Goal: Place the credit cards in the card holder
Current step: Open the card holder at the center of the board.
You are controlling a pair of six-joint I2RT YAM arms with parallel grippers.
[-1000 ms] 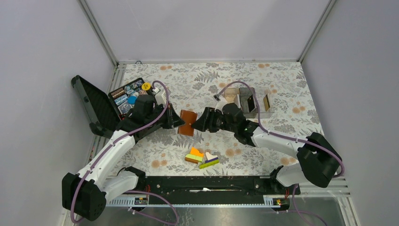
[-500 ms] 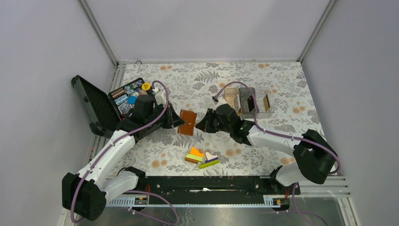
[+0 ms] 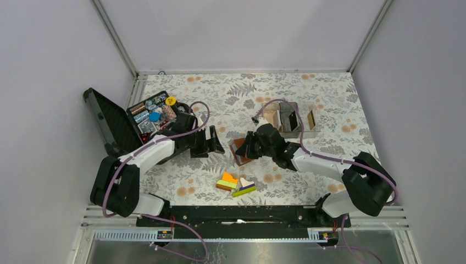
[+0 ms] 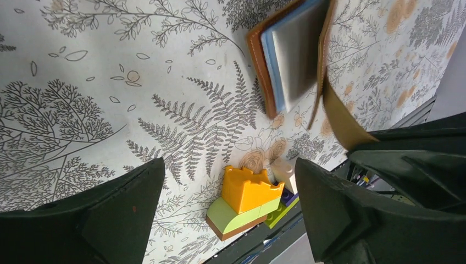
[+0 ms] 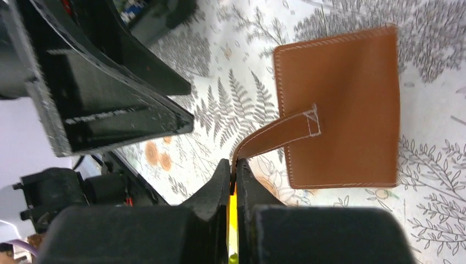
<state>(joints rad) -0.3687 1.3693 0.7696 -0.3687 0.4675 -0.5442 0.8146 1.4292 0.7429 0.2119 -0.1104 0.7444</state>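
The card holder [image 5: 340, 104] is a brown leather folder, lying low over the floral table beside my right arm [image 3: 240, 155]. My right gripper [image 5: 235, 165] is shut on its snap tab [image 5: 277, 136]. In the left wrist view the card holder [image 4: 261, 60] hangs partly open, with a bluish and a grey credit card [image 4: 299, 52] showing inside. My left gripper [image 4: 231, 214] stands open just left of the holder [image 3: 215, 142], with nothing between its fingers; table and toy blocks lie below it.
A stack of orange, green and purple blocks [image 3: 235, 184] sits near the front edge. An open black tool case [image 3: 118, 122] stands at the left. Clear and brown compartment boxes [image 3: 289, 118] are behind the right arm.
My left gripper has opened, let go of the card holder and moved lower. My right gripper shut on the snap tab and the holder shifted right with it.
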